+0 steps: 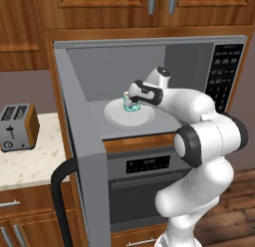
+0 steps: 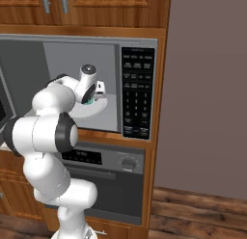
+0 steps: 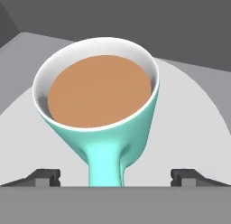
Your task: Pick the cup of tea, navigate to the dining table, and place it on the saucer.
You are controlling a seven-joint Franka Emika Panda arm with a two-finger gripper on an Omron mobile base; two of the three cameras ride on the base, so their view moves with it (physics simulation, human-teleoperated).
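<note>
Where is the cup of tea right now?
The cup of tea sits inside the open microwave on its round white plate, with the end effector just in front, one finger on each side of its handle.

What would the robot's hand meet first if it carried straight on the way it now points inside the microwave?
Most likely the cup of tea: its handle points back between the two open fingertips of the hand, with the bowl directly ahead on the white turntable plate. How much gap remains is hard to judge.

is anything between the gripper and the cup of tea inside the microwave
Nothing visible. In the hand view the cup of tea sits straight ahead on the white turntable, its handle pointing between the open gripper fingertips, with no object in the gap.
</note>
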